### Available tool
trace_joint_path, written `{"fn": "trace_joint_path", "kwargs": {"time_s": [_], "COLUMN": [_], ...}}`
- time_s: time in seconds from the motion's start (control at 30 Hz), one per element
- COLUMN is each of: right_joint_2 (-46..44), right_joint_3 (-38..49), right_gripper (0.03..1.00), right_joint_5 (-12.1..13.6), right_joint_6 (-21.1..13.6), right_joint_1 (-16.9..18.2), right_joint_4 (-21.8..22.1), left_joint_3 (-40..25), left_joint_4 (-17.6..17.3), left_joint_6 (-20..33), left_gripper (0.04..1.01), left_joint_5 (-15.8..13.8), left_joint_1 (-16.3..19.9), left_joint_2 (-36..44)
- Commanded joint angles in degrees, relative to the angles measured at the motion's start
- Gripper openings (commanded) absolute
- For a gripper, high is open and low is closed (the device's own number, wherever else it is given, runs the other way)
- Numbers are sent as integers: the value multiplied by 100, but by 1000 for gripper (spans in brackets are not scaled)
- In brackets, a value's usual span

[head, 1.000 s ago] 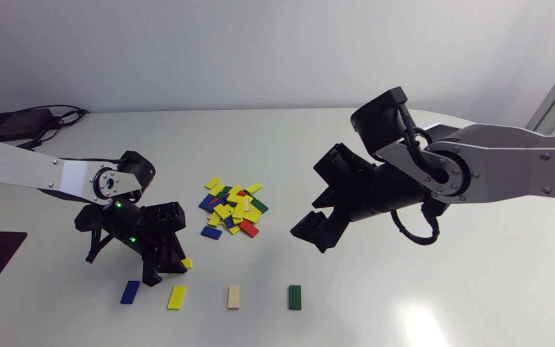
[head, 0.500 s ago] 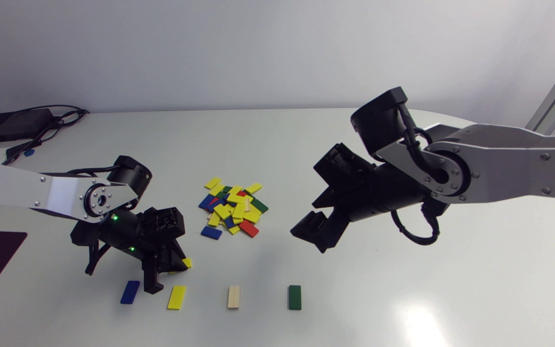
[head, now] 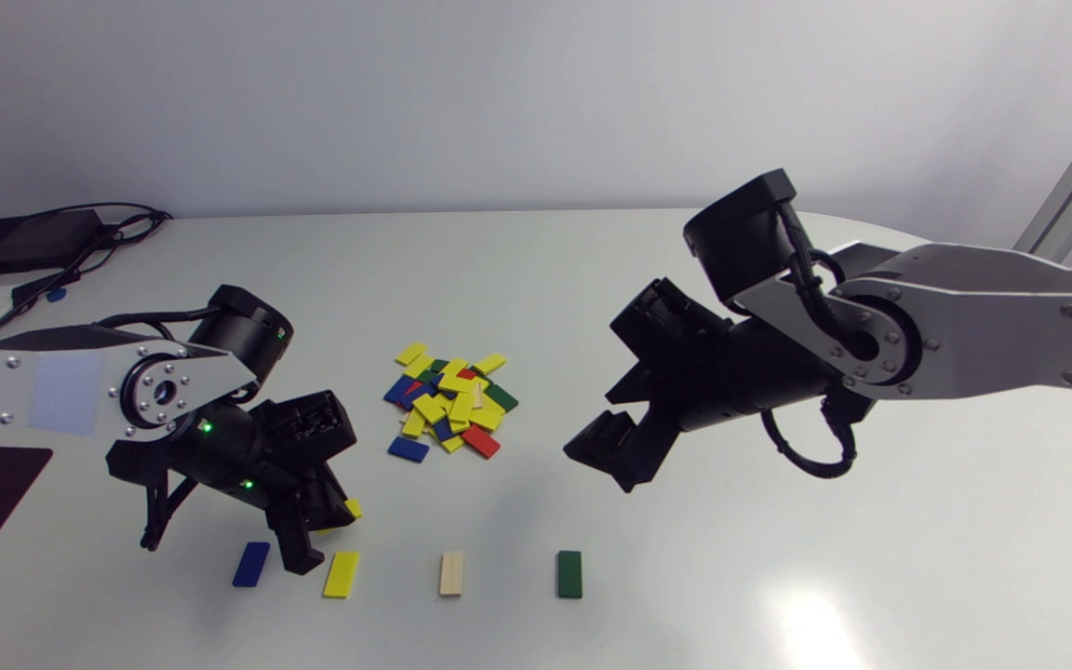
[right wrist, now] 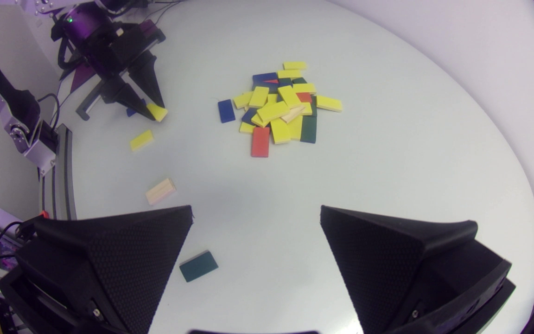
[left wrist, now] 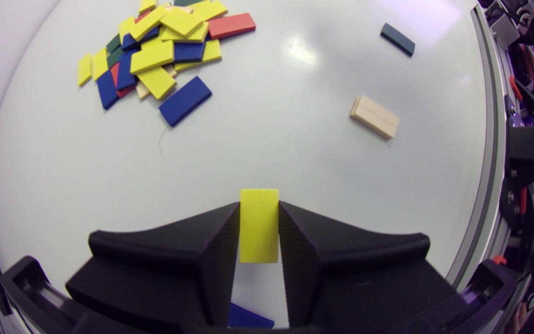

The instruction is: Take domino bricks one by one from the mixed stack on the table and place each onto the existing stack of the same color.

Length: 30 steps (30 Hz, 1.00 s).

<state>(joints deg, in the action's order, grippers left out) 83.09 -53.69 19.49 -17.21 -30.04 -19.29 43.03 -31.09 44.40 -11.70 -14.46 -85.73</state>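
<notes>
Two arms show in the head view, but the coming move belongs to the left arm (head: 80, 391). The left jaws pinch a yellow brick (head: 351, 509) low over the desk (head: 778, 558). The yellow stack (head: 341, 574) lies just on the near-edge side of that brick, close but apart from it. It sits in a row with the blue stack (head: 251, 564), the wooden stack (head: 451, 573) and the green stack (head: 569, 573). Each stack's long axis runs from the near edge toward the mixed pile (head: 450, 403). One left fingertip points down between the blue and yellow stacks. The brick therefore seems to need only a short carry toward the near edge before it is lowered. The right arm (head: 917, 326) hangs well apart from the yellow stack, on the other side of the pile.

From the left wrist view, both fingers press the yellow brick (left wrist: 258, 226) by its long sides, and its long axis points straight ahead out of the jaws. The blue stack (left wrist: 248, 319) peeks out underneath. The yellow stack is not visible here, probably hidden by a finger.

From the right wrist view, the right jaws are spread wide with nothing between them, and the green stack (right wrist: 198, 266) lies just below. Across the desk, a clear gap separates the held brick (right wrist: 157, 112) from the yellow stack (right wrist: 141, 139). Whether their long axes already agree cannot be told.
</notes>
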Motion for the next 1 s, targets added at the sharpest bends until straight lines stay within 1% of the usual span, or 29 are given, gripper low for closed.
{"fn": "trace_joint_path", "kwargs": {"time_s": [0.0,0.13,0.23,0.37,0.6,0.8,0.97], "right_joint_2": [-74,-144,-197,-232,-276,-337,-372], "right_joint_3": [210,236,254,263,289,342,368], "right_gripper": [969,969,970,969,969,969,969], "right_joint_5": [-6,-6,-6,-6,-6,-6,-6], "right_joint_6": [-72,-72,-72,-81,-81,-89,-81], "right_joint_1": [-46,-46,-46,-46,-81,-107,-116], "right_joint_4": [22,22,13,13,13,13,4], "left_joint_3": [101,101,92,-84,-435,-638,-699], "left_joint_4": [-64,-29,-29,-2,147,138,147], "left_joint_6": [-643,-1417,-1997,-2410,-2929,-3201,-3236], "left_gripper": [36,38,36,38,38,39,41], "left_joint_5": [107,292,318,397,740,801,784], "left_joint_1": [-40,-119,-31,40,-75,-277,-400], "left_joint_2": [162,391,417,505,848,1085,1182]}}
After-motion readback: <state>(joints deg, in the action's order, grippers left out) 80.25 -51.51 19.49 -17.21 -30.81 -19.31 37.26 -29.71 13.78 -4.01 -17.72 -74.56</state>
